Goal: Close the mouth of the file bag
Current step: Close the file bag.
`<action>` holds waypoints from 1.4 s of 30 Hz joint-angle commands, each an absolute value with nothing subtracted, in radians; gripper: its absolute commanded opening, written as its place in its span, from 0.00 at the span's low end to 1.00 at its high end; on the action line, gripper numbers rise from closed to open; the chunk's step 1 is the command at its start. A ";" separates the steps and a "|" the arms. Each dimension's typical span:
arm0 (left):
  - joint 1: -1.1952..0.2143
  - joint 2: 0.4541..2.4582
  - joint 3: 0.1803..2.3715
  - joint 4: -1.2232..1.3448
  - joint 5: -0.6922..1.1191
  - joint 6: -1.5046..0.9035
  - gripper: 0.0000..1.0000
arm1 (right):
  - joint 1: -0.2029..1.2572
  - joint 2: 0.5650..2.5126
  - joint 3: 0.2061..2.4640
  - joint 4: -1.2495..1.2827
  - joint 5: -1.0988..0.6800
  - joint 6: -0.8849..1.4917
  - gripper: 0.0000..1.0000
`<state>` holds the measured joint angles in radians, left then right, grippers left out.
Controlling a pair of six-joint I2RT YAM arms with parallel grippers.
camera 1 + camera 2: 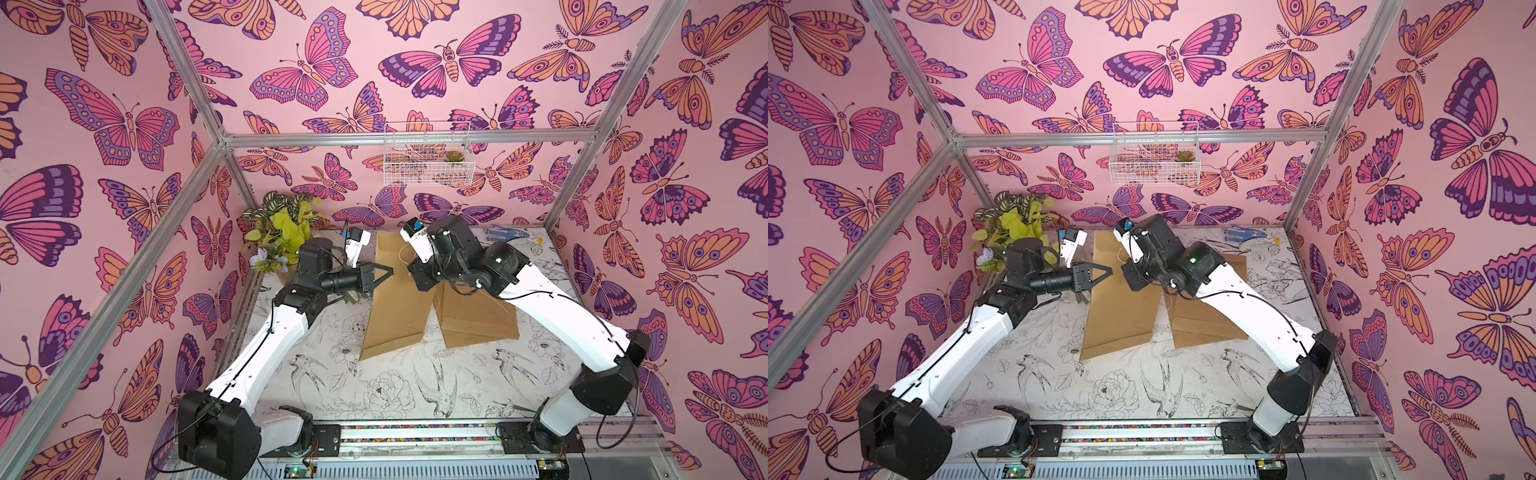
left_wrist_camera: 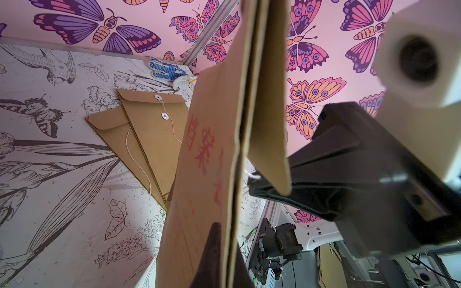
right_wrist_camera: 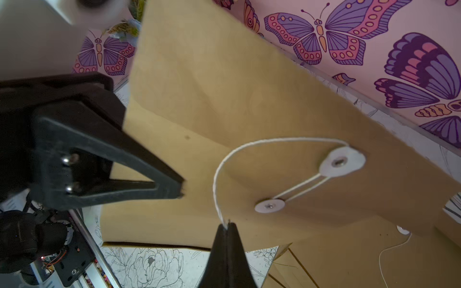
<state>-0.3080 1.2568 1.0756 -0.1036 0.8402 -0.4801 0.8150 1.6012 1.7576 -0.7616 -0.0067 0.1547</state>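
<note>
Above the bench, bag was clamped steady by left claw, string pinched by right claw for winding.

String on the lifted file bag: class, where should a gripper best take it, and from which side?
Pinch the string past the discs, from the flap face, as the right gripper does: there it loops clear of the file bag.

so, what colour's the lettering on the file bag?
Red lettering, clearest in the left wrist view.
</note>
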 commanded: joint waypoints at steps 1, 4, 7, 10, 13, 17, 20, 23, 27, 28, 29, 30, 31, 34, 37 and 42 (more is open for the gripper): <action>-0.307 1.226 1.109 -0.088 0.844 -0.487 0.00 | 0.790 1.528 1.651 -0.567 -0.085 0.259 0.00; -0.307 1.220 1.120 -0.087 0.844 -0.492 0.00 | 0.764 1.492 1.534 -0.447 -0.144 0.333 0.00; -0.307 1.216 1.128 -0.087 0.847 -0.498 0.00 | 0.734 1.483 1.465 -0.365 -0.208 0.394 0.00; -0.307 1.212 1.132 -0.080 0.863 -0.510 0.00 | 0.707 1.492 1.428 -0.316 -0.259 0.437 0.00; -0.307 1.206 1.129 -0.072 0.874 -0.520 0.00 | 0.669 1.497 1.387 -0.266 -0.294 0.483 0.00; -0.307 1.201 1.132 -0.068 0.882 -0.527 0.00 | 0.639 1.497 1.341 -0.228 -0.305 0.508 0.00; -0.307 1.200 1.138 -0.069 0.891 -0.530 0.00 | 0.628 1.500 1.323 -0.220 -0.296 0.508 0.00; -0.307 1.198 1.143 -0.068 0.894 -0.534 0.00 | 0.611 1.503 1.309 -0.215 -0.294 0.512 0.00; -0.307 1.194 1.142 -0.067 0.894 -0.535 0.00 | 0.601 1.506 1.296 -0.210 -0.283 0.507 0.00; -0.306 1.193 1.143 -0.067 0.894 -0.535 0.00 | 0.601 1.508 1.294 -0.210 -0.285 0.507 0.00; -0.305 1.193 1.144 -0.067 0.893 -0.535 0.00 | 0.601 1.510 1.291 -0.209 -0.289 0.507 0.00; -0.305 1.193 1.144 -0.067 0.893 -0.535 0.00 | 0.601 1.514 1.290 -0.210 -0.292 0.507 0.00; -0.305 1.195 1.147 -0.067 0.894 -0.535 0.00 | 0.601 1.517 1.288 -0.213 -0.292 0.507 0.00; -0.305 1.192 1.151 -0.067 0.899 -0.538 0.00 | 0.601 1.515 1.278 -0.210 -0.286 0.504 0.00; -0.304 1.186 1.151 -0.067 0.904 -0.539 0.00 | 0.598 1.519 1.281 -0.220 -0.273 0.495 0.00; -0.302 1.181 1.149 -0.085 0.911 -0.533 0.00 | 0.594 1.503 1.304 -0.256 -0.256 0.469 0.00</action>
<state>-0.3077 1.2137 1.1225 -0.1043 0.8711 -0.5362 0.6018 1.5059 1.2831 -0.2260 -0.2794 0.4931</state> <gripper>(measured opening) 0.044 0.047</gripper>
